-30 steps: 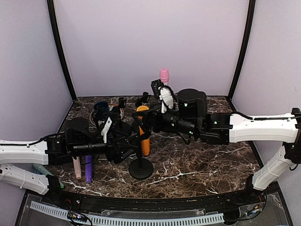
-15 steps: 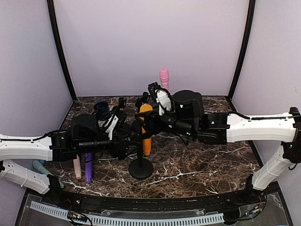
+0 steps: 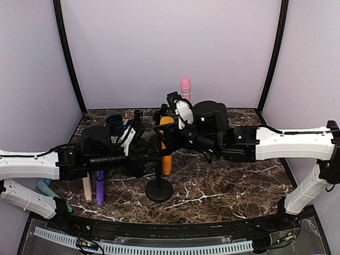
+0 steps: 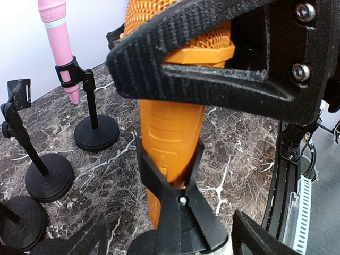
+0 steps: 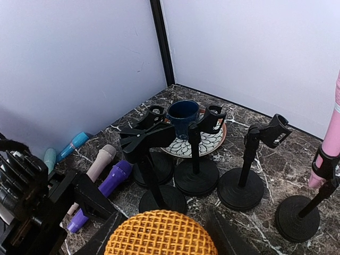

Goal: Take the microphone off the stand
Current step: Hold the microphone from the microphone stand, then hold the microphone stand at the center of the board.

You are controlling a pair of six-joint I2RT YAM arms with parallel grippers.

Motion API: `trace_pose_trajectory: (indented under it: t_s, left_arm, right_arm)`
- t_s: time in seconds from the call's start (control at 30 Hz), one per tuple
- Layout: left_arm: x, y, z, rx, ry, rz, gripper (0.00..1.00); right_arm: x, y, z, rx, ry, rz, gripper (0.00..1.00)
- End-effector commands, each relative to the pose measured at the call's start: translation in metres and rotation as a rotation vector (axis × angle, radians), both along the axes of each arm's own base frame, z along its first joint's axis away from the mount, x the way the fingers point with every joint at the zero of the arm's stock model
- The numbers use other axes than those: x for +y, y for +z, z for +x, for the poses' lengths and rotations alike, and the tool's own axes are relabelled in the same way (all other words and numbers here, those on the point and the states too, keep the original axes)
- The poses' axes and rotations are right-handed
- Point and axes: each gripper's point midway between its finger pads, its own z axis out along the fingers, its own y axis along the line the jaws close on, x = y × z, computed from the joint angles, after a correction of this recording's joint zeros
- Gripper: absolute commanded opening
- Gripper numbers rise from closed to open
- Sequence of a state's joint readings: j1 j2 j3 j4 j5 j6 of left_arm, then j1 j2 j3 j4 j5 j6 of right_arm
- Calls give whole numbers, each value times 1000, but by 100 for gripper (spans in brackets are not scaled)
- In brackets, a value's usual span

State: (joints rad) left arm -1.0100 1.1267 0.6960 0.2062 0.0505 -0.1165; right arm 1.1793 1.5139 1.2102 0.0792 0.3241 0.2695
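Your right pincer (image 5: 162, 234) pinches the orange microphone (image 4: 170, 133) by its mesh head. The microphone's body, below that pincer, sits in the clip of the stand (image 3: 159, 189), between the spread fingers of your left pincer (image 4: 169, 228).

env: robot lab cell | evid: plain lilac walls (image 3: 170, 48), blk frame posts (image 3: 68, 58), marble-look tabletop (image 3: 228, 180), L arm (image 3: 26, 170) + R arm (image 3: 297, 141)

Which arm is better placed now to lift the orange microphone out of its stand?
Right. The right gripper holds the orange microphone by its mesh head, above the clip. The left gripper is open, low at the stand, probably better for steadying it.
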Motion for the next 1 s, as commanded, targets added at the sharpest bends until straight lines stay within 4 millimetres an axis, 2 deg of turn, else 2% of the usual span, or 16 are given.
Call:
trace_pose_trajectory:
  t_s: [0.0,0.27,0.33,0.47,0.7,0.87,0.97]
  left_arm:
    - [-4,9,4,-42,6,16,82]
    - [-3,7,3,-49,6,26,76]
    - [-3,7,2,-50,4,27,71]
    - [-4,8,0,-54,-10,24,46]
    - [-3,3,-2,-51,-15,37,20]
    - [-2,-1,-3,-44,-13,46,10]
    - [0,0,-2,-50,-3,34,7]
  right_arm:
    - [2,12,2,-19,-30,18,50]
    - [3,11,2,-16,-36,17,47]
    - [3,11,2,-17,-41,15,44]
    - [1,12,3,-19,-48,17,41]
    - [1,11,2,-16,-50,17,37]
    - [0,13,3,-18,-53,21,36]
    - [-8,16,7,-22,-98,25,34]
